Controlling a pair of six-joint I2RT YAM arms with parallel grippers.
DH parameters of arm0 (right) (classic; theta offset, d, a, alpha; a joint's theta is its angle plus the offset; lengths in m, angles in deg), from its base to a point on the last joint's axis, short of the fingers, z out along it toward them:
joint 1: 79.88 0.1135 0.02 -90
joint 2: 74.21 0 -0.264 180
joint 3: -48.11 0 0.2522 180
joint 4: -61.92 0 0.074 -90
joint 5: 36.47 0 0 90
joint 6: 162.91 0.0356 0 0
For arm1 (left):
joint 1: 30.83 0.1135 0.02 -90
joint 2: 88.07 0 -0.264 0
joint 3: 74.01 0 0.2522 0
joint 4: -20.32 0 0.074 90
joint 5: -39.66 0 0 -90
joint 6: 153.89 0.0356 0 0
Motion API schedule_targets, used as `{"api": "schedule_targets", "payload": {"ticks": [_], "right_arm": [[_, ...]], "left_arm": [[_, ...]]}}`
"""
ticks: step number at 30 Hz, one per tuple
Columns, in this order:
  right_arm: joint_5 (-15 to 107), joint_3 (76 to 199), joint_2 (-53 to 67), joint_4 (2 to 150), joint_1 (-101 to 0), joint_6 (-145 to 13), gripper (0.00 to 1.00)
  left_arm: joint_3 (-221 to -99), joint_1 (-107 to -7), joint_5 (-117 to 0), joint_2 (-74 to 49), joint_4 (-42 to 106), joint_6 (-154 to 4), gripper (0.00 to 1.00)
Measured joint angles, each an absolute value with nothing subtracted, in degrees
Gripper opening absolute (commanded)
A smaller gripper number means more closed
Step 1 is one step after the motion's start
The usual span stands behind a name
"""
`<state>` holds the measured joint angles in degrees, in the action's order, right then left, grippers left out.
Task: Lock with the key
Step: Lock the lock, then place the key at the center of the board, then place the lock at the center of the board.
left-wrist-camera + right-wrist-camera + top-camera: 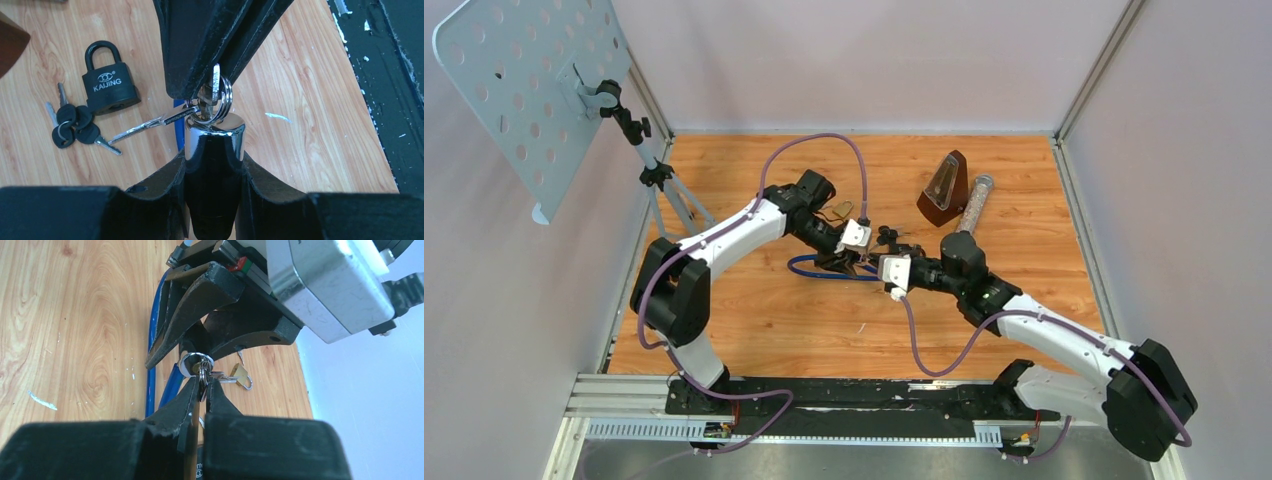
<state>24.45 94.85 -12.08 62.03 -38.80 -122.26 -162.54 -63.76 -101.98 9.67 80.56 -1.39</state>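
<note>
A perforated grey music stand (524, 95) leans on its tripod at the far left edge of the wooden desk (764, 320). Both arms reach in to meet at the desk's centre.

The left tool (215, 156) comes first, clamped partway closed around the black lock barrel (215, 132). The barrel's chrome end faces the other arm. A blue cable (154, 340) runs from the barrel down and across the wood beneath the two wrists.

In the left wrist view, a black padlock (109, 85) marked KAIJING lies flat on the desk to the left of the barrel. Its shackle is closed, and a bunch of black-headed keys (74, 127) lies just beside it.

At the barrel's chrome face is the key (216, 80), pinched edge-on in the right tool (202, 385), whose fingers are pressed fully together on it. The key's blade meets the middle of the chrome end, but how far it has gone in cannot be told. A double key ring (222, 97) hangs from it against the chrome cap. A silver spare key (142, 127) trails off the ring to the left.

Farther right, toward the back of the desk, a brown metronome (944, 188) stands upright. A clear tube (975, 203) lies just beside it on its right
</note>
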Motion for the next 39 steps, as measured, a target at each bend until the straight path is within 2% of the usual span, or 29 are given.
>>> {"api": "schedule_targets", "payload": {"ticks": [16, 27, 33, 39], "right_arm": [[22.55, 94.85, -18.36, 68.64, -41.07, -121.51, 0.0], [21.04, 98.61, -26.4, 73.33, -48.24, -118.43, 0.0], [21.63, 98.19, -25.77, 71.08, -49.92, -108.84, 0.0], [25.32, 96.33, -25.35, 64.55, -50.58, -96.16, 0.0]], "left_arm": [[-165.09, -64.59, -106.91, 11.5, 82.81, -0.71, 0.0], [-163.54, -59.41, -102.98, 11.15, 87.18, -0.78, 0.0], [-161.71, -59.8, -102.04, 8.71, 85.5, -1.41, 0.0], [-160.11, -59.71, -99.72, 0.99, 80.45, -4.52, 0.0]]}}
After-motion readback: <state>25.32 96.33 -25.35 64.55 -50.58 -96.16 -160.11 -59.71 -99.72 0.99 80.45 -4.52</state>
